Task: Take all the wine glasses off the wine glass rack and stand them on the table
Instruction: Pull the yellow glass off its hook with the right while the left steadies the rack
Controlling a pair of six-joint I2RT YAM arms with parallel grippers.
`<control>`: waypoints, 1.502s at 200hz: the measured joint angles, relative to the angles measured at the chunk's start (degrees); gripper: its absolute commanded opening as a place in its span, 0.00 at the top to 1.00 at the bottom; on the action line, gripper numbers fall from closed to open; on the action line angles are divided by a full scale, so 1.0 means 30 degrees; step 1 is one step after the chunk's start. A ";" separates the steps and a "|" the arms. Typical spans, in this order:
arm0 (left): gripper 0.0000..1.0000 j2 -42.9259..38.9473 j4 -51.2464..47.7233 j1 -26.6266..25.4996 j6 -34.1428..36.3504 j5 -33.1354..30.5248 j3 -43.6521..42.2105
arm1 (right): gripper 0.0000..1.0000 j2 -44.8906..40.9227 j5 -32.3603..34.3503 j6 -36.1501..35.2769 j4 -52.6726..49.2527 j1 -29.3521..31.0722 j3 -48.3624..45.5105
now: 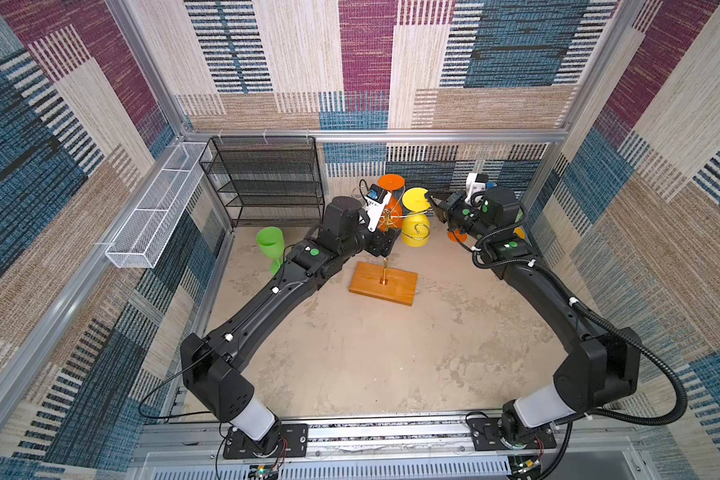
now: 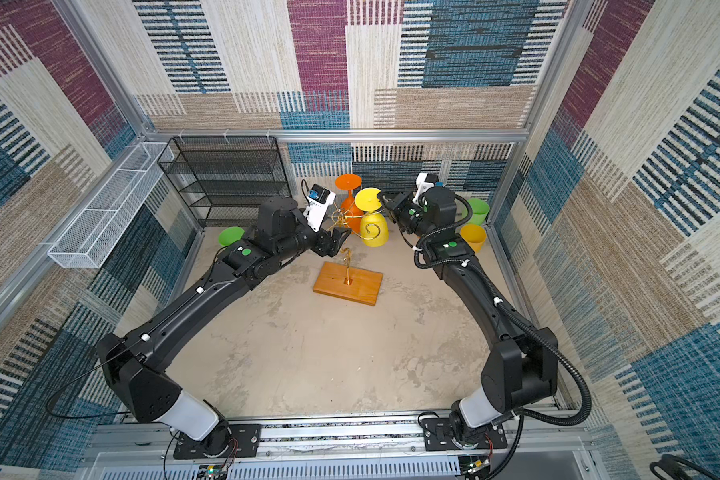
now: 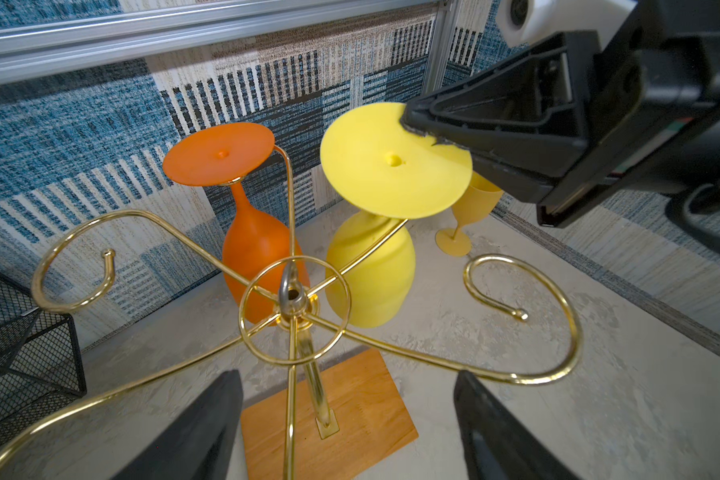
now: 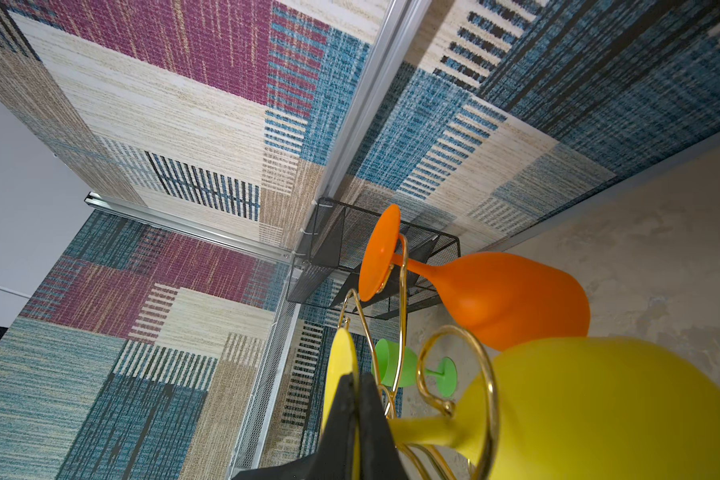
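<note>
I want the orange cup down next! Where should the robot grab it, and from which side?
Probably its flat foot. The orange glass hangs upside down on the gold rack, foot on top. Pinch the foot's rim from the side facing the black shelf, since the yellow glass crowds the other side.

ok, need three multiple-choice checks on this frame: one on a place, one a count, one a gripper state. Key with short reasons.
1. Where does the right gripper hold the yellow glass?
A) foot disc
B) bowl
C) stem

2. How many glasses hang on the wine glass rack?
A) one
B) two
C) four

3. The left gripper is:
A) shut on the rack's stem
B) open, holding nothing
C) shut on the rack's base

Key:
1 A: its fingers pinch the disc's edge in both wrist views.
2 B: only the yellow glass and the orange glass hang bowl-down.
3 B: its fingers stand wide apart, clamped on nothing.
</note>
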 measured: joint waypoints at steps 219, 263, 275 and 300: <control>0.18 -0.0219 -0.0852 0.0000 0.0007 -0.0058 0.0204 | 1.00 0.1836 0.1202 0.0219 0.1049 -0.1035 0.1683; 0.18 -0.0226 -0.0874 0.0000 0.0000 -0.0066 0.0204 | 1.00 0.1282 0.1195 0.0342 0.1384 -0.1275 0.1574; 0.18 -0.0226 -0.0903 0.0000 -0.0007 -0.0066 0.0204 | 1.00 0.1049 0.1209 0.0270 0.1370 -0.1333 0.1632; 0.17 -0.0270 -0.0984 0.0000 -0.0044 -0.0066 0.0204 | 1.00 0.0605 0.1588 -0.0087 0.1355 -0.1537 0.1902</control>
